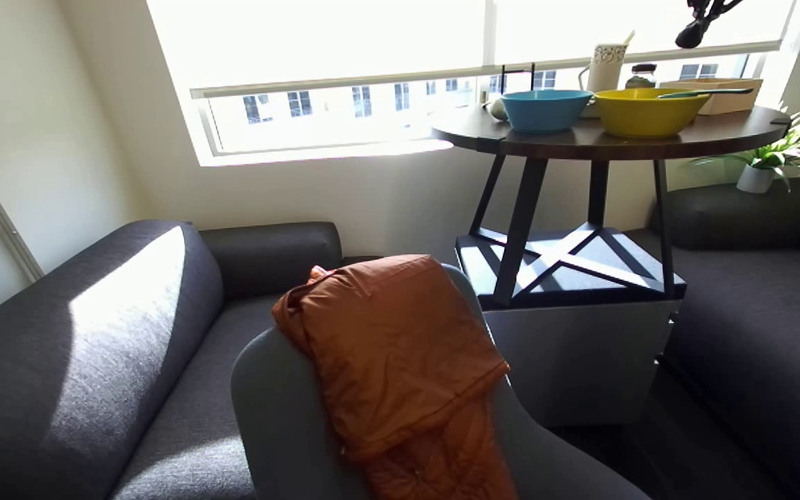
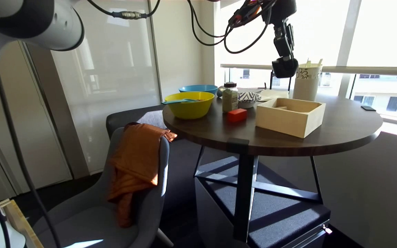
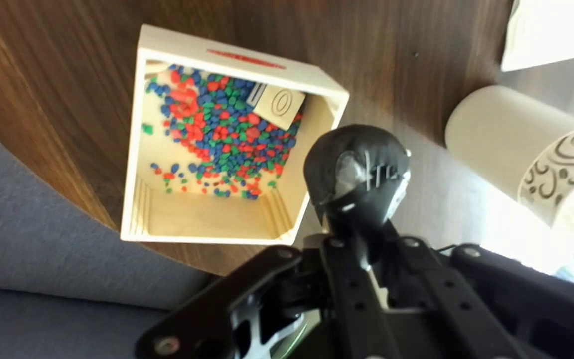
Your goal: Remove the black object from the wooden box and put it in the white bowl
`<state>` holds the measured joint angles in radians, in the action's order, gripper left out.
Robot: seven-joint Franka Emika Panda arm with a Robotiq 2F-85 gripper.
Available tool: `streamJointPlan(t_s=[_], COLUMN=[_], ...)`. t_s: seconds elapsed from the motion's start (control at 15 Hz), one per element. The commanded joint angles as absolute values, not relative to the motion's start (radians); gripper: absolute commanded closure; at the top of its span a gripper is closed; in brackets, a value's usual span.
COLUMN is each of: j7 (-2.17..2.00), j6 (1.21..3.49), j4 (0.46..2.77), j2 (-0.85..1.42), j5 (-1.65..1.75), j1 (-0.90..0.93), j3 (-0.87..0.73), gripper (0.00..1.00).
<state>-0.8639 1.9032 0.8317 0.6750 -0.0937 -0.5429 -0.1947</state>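
The black object (image 3: 357, 167) is pinched in the gripper (image 2: 285, 56), well above the table (image 2: 350, 112) and out of the wooden box (image 2: 281, 119), presumably so that the jar (image 2: 230, 100) can be cleared on the way to the patterned white bowl (image 2: 248, 97).

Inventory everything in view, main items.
Table: 1, brown, by window
Black object: 1, black, in end effector
Wooden box: 1, tan, table
Pebbles: many, red, green, blue, box
Marked block: 1, tan, box
White bowl: 1, white, table
Yellow bowl: 1, yellow, table
Utensil: 1, teal, on yellow bowl
Blue bowl: 1, blue, table
Jar: 1, dark-lidded, table
Brick: 1, red, table
Cup: 1, white, table
Chair: 1, grey, by table
Jacket: 1, orange, on chair
Plant: 1, green, by sofa
End effector: 1, black, above table
Arm: 1, white, foreground
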Motion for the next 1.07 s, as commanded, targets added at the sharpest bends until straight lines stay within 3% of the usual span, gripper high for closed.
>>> streamJointPlan(t_s=[0.0,1.0], j7=[-0.841,-0.701], j6=[1.904,1.907], j4=[0.834,0.877], j2=[0.679,0.686], j5=[-0.133,-0.135], j1=[-0.538,-0.504], j3=[-0.15,-0.002], gripper=[0.96,0.96])
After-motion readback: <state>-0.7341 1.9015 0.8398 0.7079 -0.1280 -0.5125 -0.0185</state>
